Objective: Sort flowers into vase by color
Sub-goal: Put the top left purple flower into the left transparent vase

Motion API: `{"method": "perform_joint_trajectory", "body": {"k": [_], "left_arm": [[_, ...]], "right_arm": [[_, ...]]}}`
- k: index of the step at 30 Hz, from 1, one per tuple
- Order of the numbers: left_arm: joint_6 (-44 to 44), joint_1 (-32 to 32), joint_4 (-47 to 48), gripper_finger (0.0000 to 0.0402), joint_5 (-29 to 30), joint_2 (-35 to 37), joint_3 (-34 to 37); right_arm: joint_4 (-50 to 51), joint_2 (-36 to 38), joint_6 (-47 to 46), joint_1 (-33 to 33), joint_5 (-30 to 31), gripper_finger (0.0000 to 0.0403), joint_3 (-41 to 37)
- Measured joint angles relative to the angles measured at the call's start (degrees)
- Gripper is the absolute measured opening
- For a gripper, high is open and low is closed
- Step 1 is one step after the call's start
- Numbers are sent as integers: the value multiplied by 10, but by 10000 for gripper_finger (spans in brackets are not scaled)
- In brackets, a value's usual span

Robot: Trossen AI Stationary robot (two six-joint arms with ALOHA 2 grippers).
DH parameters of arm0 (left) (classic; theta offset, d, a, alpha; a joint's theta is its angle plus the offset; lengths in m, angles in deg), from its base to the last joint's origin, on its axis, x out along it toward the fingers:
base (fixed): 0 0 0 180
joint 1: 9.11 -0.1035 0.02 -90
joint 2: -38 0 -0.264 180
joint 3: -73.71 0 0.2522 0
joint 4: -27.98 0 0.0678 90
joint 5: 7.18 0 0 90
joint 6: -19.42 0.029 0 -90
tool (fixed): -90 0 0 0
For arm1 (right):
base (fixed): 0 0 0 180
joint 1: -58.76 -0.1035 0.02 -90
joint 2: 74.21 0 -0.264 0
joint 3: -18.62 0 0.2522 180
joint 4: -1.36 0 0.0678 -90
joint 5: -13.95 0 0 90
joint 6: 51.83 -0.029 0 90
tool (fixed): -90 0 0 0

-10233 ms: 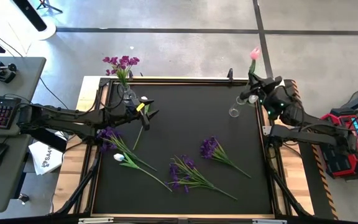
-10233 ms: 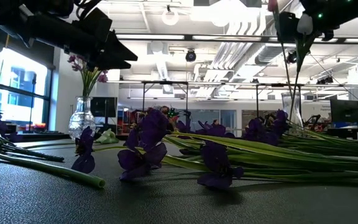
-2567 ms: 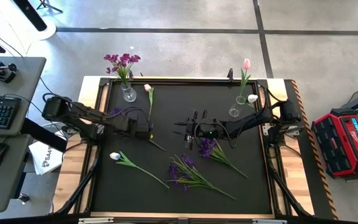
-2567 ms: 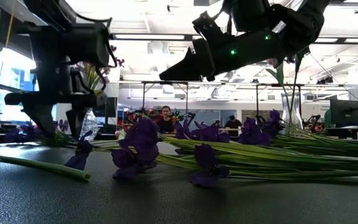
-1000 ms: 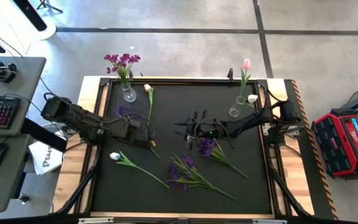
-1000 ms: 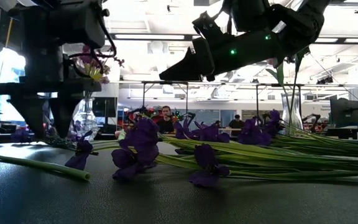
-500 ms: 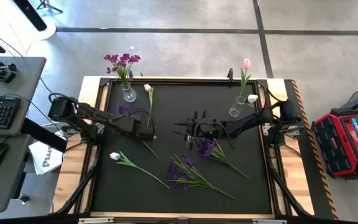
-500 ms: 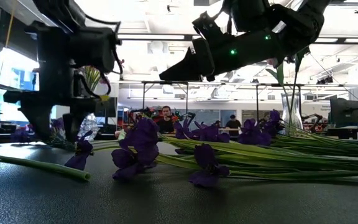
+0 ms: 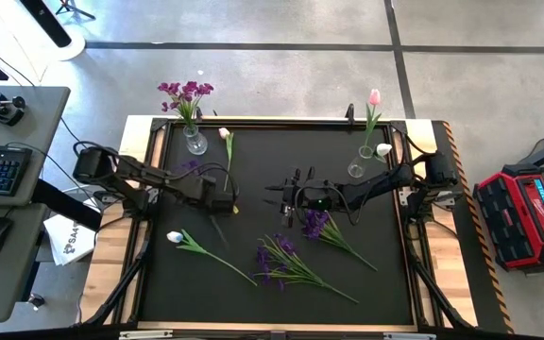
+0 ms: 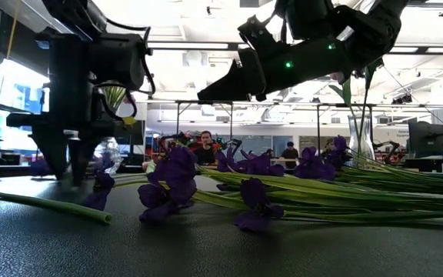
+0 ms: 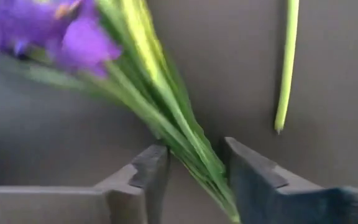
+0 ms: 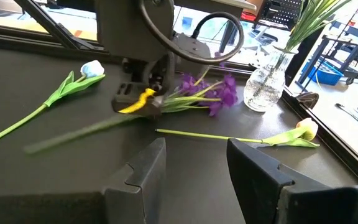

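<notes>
Left gripper [image 11: 194, 171] is down at the black table mat [image 9: 281, 161], fingers [image 11: 145, 177] part-open and straddling the green stem bundle of a purple-blossomed flower [image 11: 160, 112]. Stems run through the gap between the fingers; can't tell if either finger touches them, so no confirmed grip. The blossoms [image 9: 187, 167] lie out ahead of the fingers, toward the left arm's base side in the high view. Just beside the gripper, a single loose green stem [image 11: 286, 68] belongs to a pale pink tulip bud [image 9: 223, 134] lying flat on the mat, bud end away from the gripper. Beyond that bud, at the mat's far left corner, a clear glass vase [image 9: 195, 142] holds purple flowers [image 9: 185, 93]. On the gripper's near side, a white tulip [image 9: 175, 237] with slim leaves lies on the mat, apart from it.

Right gripper [image 9: 286, 200] hovers above mid-mat, fingers [image 12: 138, 177] apart, nothing between them. Two more purple flower sprays [image 9: 291, 263] lie just beside and below it. Second clear glass vase [image 9: 356, 168] at the far right corner holds a pink tulip [image 9: 374, 97] and a white one [image 9: 383, 149].
</notes>
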Motion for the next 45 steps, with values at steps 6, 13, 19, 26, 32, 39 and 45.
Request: {"method": "perform_joint_trajectory", "body": {"k": [6,13,19,26,32,39,45], "left_arm": [[-8,24,1,64,-39,31,1],[25,73,-25,27,-4,84,1],[48,80,-53,36,59,85,1],[54,48,-27,113,59,81,1],[55,25,-29,161,43,81,1],[89,-1,-67,172,0,80,31],[111,-12,-145,157,-43,81,78]], "right_arm": [[0,0,0,0,0,154,0],[0,0,0,0,0,154,0],[0,0,0,0,0,154,0],[0,0,0,0,0,154,0],[0,0,0,0,0,154,0],[0,0,0,0,0,154,0],[0,0,0,0,0,154,0]]}}
